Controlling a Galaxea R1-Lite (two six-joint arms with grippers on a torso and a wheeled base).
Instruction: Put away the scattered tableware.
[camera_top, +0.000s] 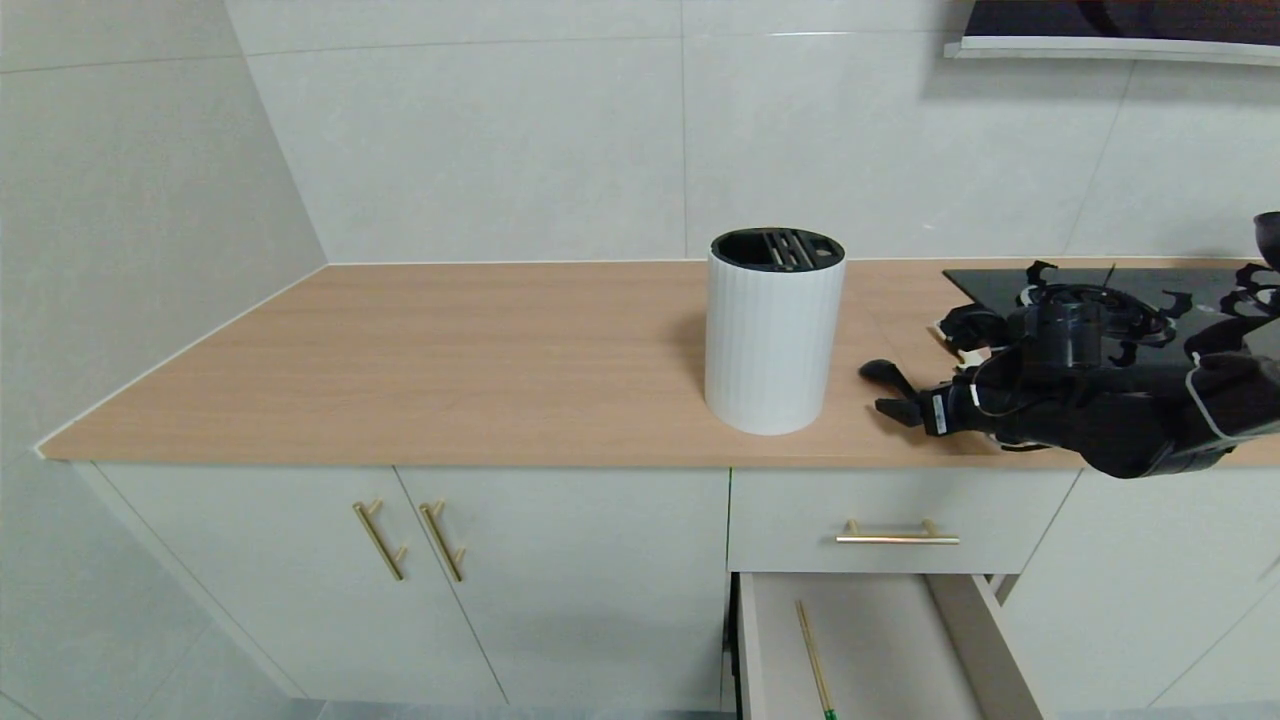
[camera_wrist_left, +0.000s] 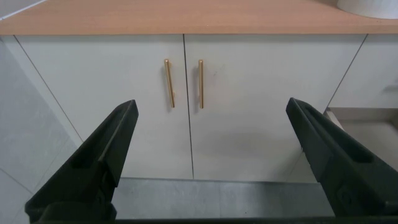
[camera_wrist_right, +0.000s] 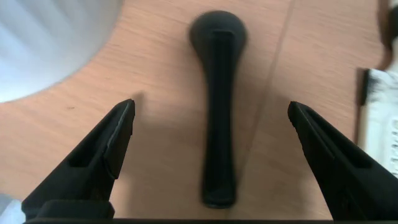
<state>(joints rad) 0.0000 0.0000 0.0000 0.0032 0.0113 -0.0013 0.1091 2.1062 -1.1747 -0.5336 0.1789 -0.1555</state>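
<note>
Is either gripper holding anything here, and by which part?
Nothing is held. The right gripper is open either side of a black utensil lying on the counter, clear of it; the left gripper is open too.

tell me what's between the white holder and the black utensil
Just bare wooden countertop between the white holder and the black utensil; the right wrist view shows that gap.

Bright, even, diffuse lighting. White holder (camera_top: 775, 340) casts 1 soft shadow leftward on countertop (camera_top: 400, 360); faint glare on far wall tiles (camera_top: 800, 35).
</note>
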